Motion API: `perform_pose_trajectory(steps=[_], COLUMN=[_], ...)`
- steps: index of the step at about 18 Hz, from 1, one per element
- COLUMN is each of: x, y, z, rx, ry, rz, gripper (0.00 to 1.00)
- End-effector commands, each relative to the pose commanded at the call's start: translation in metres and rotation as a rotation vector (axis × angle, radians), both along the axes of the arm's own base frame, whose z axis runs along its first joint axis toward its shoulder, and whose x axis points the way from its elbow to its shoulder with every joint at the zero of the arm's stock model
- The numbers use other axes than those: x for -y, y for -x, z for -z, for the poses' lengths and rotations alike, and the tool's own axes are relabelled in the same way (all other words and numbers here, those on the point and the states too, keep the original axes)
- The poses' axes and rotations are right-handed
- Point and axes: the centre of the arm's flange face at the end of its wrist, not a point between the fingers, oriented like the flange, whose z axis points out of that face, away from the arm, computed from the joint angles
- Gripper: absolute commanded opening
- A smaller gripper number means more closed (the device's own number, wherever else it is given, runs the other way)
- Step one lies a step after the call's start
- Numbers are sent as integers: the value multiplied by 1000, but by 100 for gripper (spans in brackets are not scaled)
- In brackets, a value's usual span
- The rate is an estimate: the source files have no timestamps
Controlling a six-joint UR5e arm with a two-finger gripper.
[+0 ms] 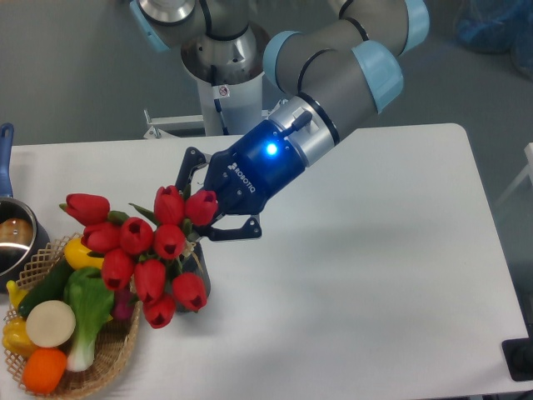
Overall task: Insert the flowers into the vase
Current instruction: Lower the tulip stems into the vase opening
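Observation:
The flowers (150, 250), a bunch of red tulips with green stems, lean to the left above the table. The dark grey ribbed vase (201, 282) stands just under and behind the right side of the bunch, mostly hidden by the buds. My gripper (196, 218) reaches in from the upper right. Its fingers stand on either side of the stems right above the vase's mouth and seem closed on them. The fingertips and the vase's rim are hidden by buds, so I cannot tell how far the stems sit in the vase.
A wicker basket (117, 354) with yellow, green and orange vegetables sits at the front left, below the tulips. A steel pot (15, 237) with a blue handle stands at the left edge. The arm's base stands behind the table's back edge.

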Motion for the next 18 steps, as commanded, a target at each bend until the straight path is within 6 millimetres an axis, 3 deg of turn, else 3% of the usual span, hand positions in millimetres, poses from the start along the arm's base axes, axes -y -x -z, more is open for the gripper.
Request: perform_pose_trajectory(steps=[18], x=[-4], y=[-20], z=[45], rx=[3], ry=[33], rz=[31], gripper=[4])
